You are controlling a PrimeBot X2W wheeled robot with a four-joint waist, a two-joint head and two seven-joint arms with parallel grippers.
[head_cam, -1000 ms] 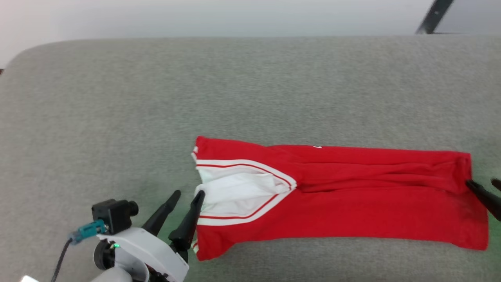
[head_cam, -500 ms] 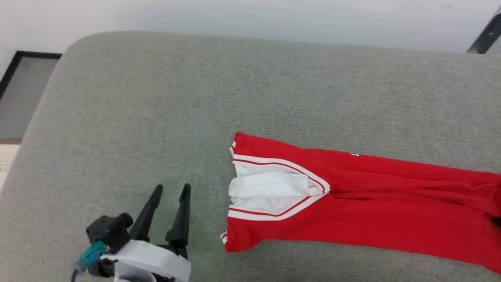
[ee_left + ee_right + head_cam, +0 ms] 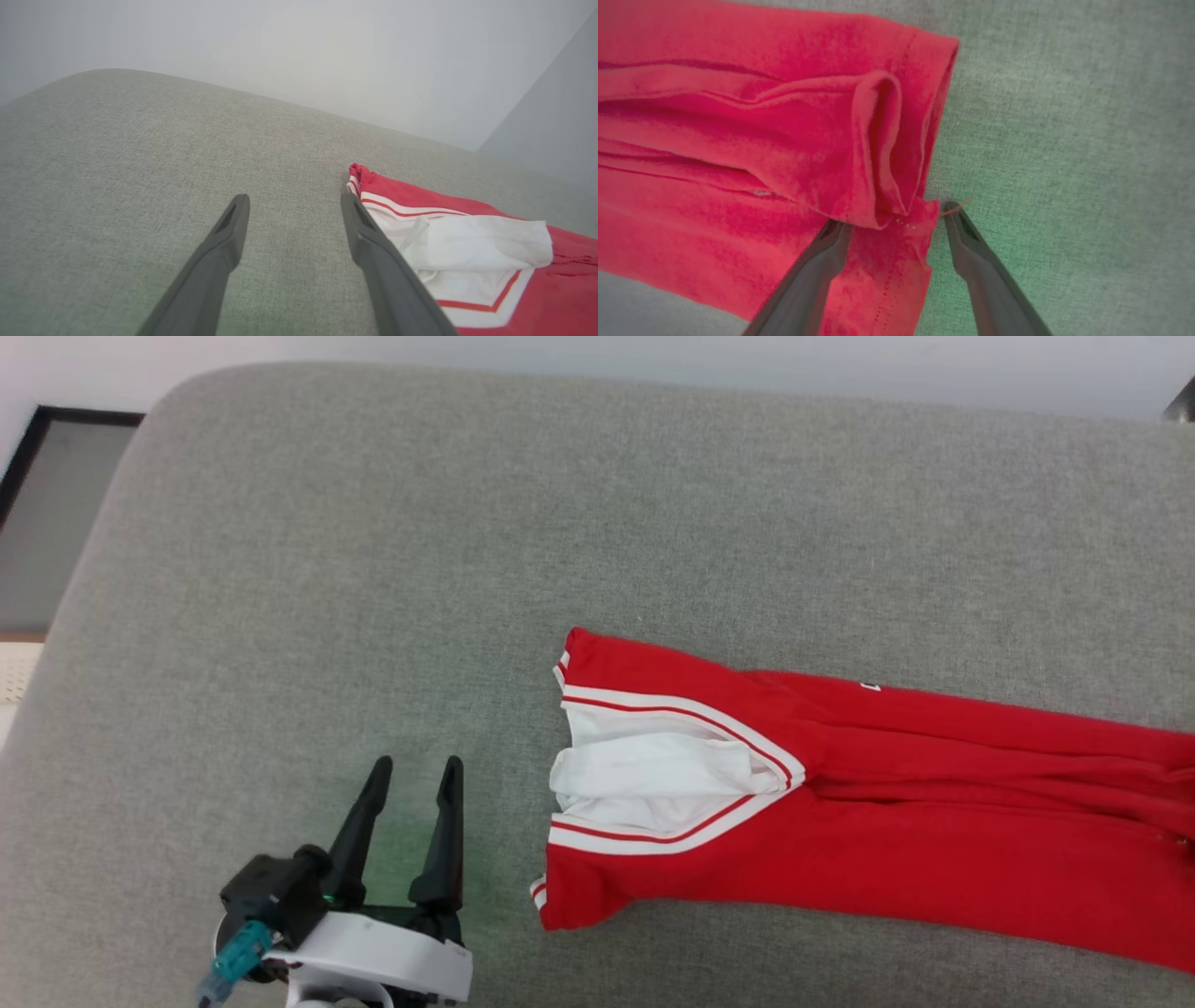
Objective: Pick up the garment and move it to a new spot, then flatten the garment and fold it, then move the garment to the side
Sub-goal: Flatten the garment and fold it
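Grey fabric cushion [image 3: 373, 541], rounded edge; pale wall [image 3: 597, 353] behind; dark-framed panel [image 3: 37, 513] left, perhaps window.

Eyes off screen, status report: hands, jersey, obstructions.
Left hand open, beside the collar. Right hand open astride the hem. Red sleeveless jersey folded long on grey fabric cushion. Nothing in the way.

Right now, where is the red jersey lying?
In the head view the red sleeveless jersey with white-striped V-neck lies on the grey fabric cushion, right of centre, its neck just right of the open left pincer.
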